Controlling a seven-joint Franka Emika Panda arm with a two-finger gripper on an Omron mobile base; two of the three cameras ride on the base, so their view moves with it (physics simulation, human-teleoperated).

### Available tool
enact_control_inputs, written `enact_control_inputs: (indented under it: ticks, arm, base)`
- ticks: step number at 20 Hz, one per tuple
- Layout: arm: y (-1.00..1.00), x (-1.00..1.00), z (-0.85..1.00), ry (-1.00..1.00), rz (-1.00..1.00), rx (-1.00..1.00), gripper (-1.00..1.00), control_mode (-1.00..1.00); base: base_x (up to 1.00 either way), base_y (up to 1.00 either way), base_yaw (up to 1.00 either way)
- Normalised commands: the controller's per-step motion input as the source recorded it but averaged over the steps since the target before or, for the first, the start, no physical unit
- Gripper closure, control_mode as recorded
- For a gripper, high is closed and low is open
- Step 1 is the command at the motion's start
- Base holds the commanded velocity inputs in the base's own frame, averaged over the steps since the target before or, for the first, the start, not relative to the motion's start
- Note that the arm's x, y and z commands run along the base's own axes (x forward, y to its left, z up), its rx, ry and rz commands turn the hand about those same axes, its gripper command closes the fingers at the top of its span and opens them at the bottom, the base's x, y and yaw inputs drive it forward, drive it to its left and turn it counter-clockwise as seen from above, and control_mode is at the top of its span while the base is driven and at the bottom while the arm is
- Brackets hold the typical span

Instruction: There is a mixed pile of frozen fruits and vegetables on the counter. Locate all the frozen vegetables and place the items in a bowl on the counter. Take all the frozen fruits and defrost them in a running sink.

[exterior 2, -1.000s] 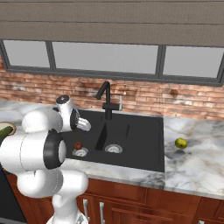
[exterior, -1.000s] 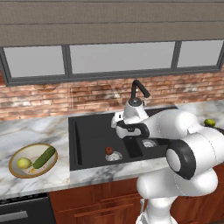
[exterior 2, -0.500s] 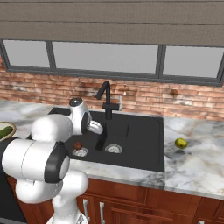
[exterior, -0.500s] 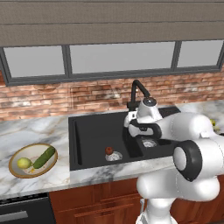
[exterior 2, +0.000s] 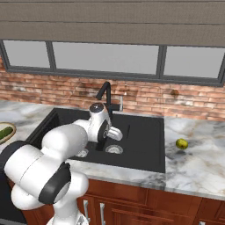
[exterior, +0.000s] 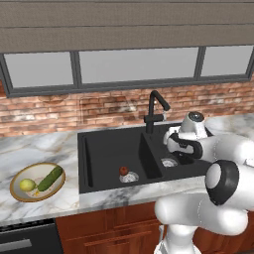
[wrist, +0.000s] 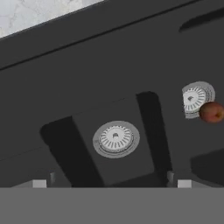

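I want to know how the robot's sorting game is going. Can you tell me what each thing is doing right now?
Dark red ball: lying in the left basin of the sink, next to the drain.
Cucumber: lying in the bowl.
Pale yellow-green ball: in the bowl, beside the cucumber.
Lemon: alone on the counter, right of the sink.
Bowl: upright on the counter.
Tap: no water seen running.
Gripper: open, empty, over the sink's right basin.
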Motion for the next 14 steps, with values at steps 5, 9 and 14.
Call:
enact_control_inputs:
  ticks: [5, 9, 14]
  arm:
    - [-0.76, -0.02, 0.0, 0.0, -0.07, 0.0, -1.0, -1.0]
    - [-0.71, 0.0, 0.0, 0.0, -0.08, 0.0, -1.0, -1.0]
    - [-0.69, 0.0, 0.0, 0.0, -0.08, 0.0, -1.0, -1.0]
  base:
    - [0.0, 0.0, 0.0]
    - [0.0, 0.0, 0.0]
    - [0.0, 0.0, 0.0]
